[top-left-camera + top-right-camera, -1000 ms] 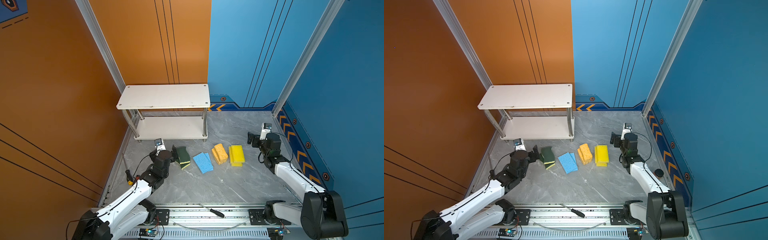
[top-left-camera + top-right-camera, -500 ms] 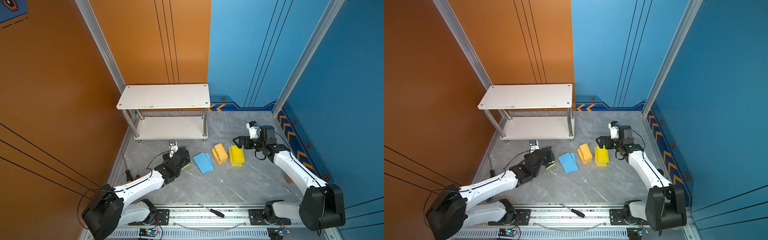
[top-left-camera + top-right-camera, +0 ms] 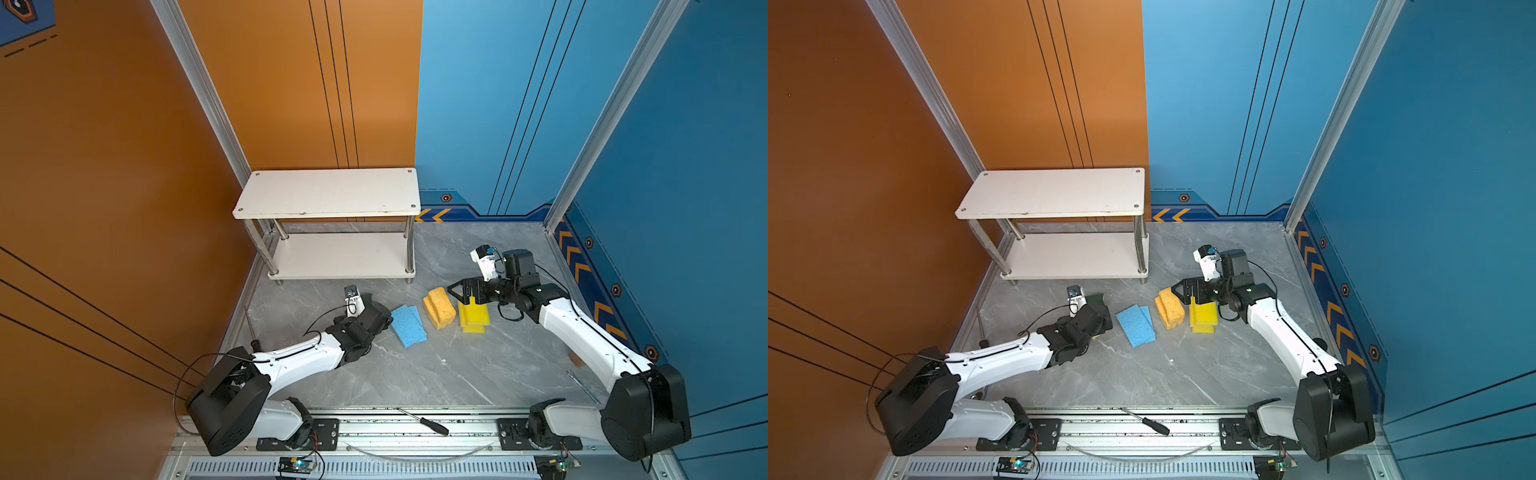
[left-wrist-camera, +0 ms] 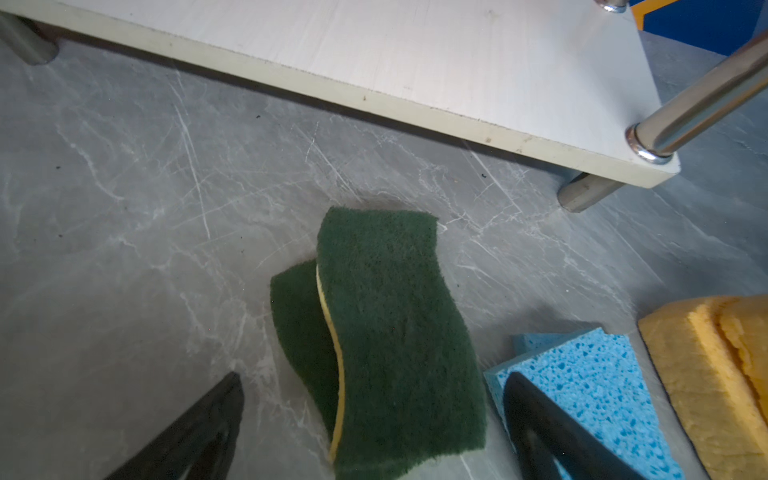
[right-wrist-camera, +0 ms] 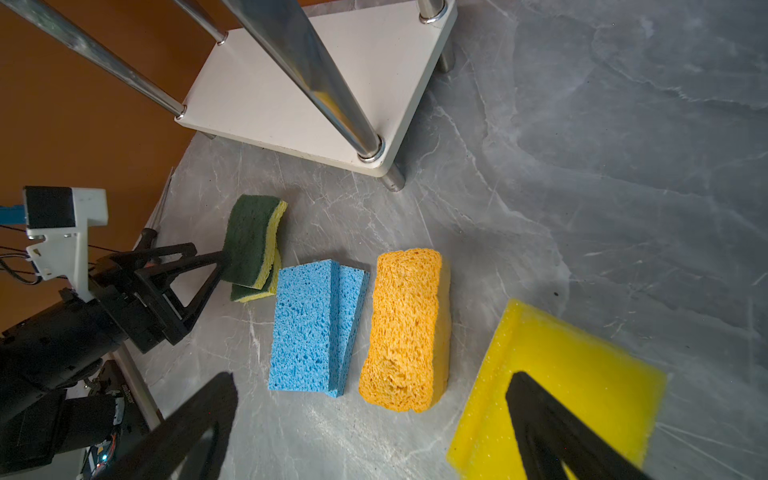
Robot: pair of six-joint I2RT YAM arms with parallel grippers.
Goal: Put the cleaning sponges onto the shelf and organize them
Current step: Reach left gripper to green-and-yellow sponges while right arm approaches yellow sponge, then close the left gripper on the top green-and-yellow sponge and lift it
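Observation:
Two wavy green-on-yellow sponges [image 4: 395, 324] lie stacked on the grey floor in front of the shelf [image 3: 328, 193]. My left gripper [image 4: 374, 415] is open and low, one finger on each side of the stack's near end. To the right lie two light blue sponges [image 3: 409, 326], two orange sponges [image 3: 439, 308] on edge, and a stack of yellow sponges [image 3: 473, 318]. My right gripper [image 5: 374, 415] is open above the floor. One of its fingers hangs over the yellow stack [image 5: 561, 374], and the orange sponges [image 5: 405, 328] lie ahead of it. Both shelf boards are bare.
The shelf's chrome front leg [image 5: 332, 91] stands close behind the sponges. A screwdriver [image 3: 428, 424] lies on the front rail. A thin rod tool [image 3: 251, 328] lies by the orange left wall. A small brown object [image 3: 575, 359] sits near the blue right wall.
My left arm has moved right and down, so its open gripper now straddles the green sponges. My right arm has swung left, from near the right wall to over the yellow and orange sponges.

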